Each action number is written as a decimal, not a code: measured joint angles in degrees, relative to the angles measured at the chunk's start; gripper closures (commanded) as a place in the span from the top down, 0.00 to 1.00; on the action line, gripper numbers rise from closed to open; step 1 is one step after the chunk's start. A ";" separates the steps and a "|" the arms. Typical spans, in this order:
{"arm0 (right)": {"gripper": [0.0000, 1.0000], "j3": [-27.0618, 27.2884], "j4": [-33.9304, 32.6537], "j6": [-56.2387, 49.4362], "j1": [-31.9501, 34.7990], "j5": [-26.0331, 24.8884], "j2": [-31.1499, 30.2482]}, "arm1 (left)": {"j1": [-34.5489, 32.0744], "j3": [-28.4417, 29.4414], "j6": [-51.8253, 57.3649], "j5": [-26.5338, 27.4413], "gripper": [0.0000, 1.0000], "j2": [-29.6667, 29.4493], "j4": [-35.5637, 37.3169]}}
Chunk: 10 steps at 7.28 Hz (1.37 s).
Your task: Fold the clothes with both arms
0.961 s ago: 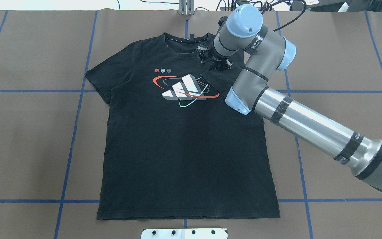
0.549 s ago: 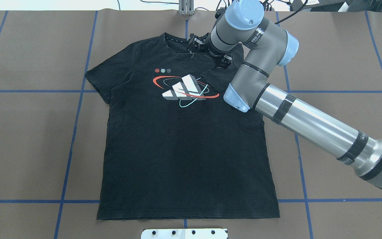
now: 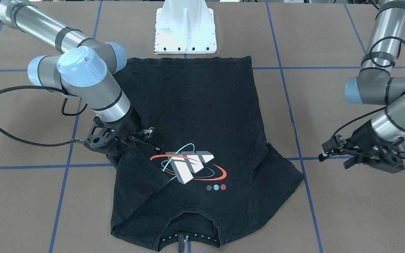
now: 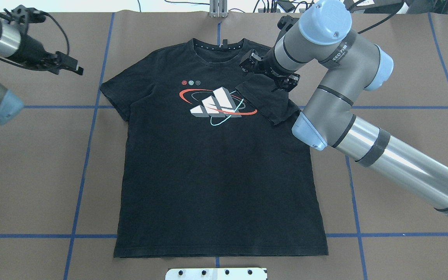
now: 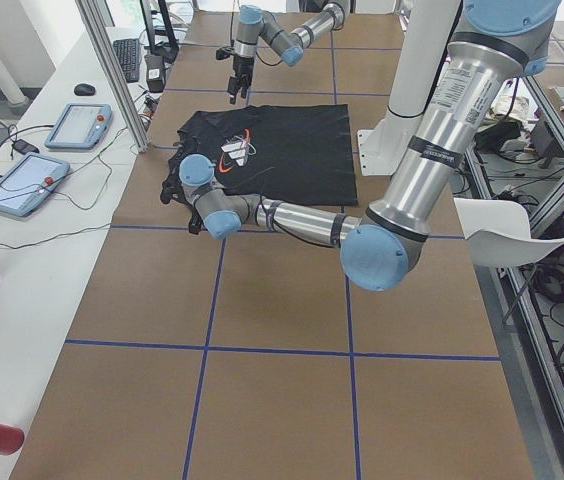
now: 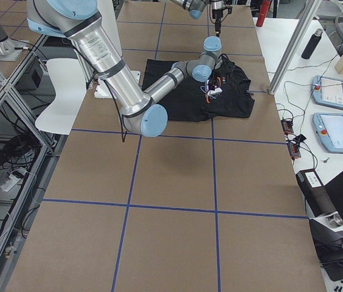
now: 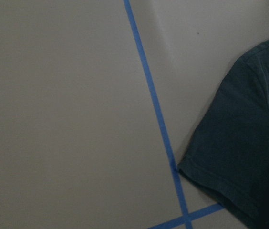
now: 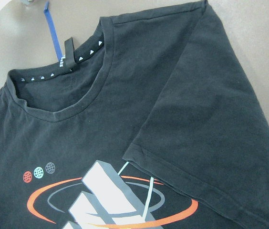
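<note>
T-shirt (image 4: 216,182) sleeve (image 4: 266,99), folded inward, covers one end of the graphic (image 4: 212,107).

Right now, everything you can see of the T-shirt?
Black short-sleeved T-shirt, soft knit by the look, lying face up and flat on the brown table, collar away from the robot, hem nearest it. Chest print: grey-white bars ringed by red and teal ellipses, three small dots above. One sleeve is folded in over the chest, its hem overlapping the print's edge; the other sleeve lies spread. The right tool is over the folded shoulder; contact unclear.
</note>
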 measured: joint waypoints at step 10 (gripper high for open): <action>1.00 0.35 0.14 -0.30 -1.44 -4.01 -0.78 | 5.70 10.24 -0.21 6.90 0.56 -6.30 -0.13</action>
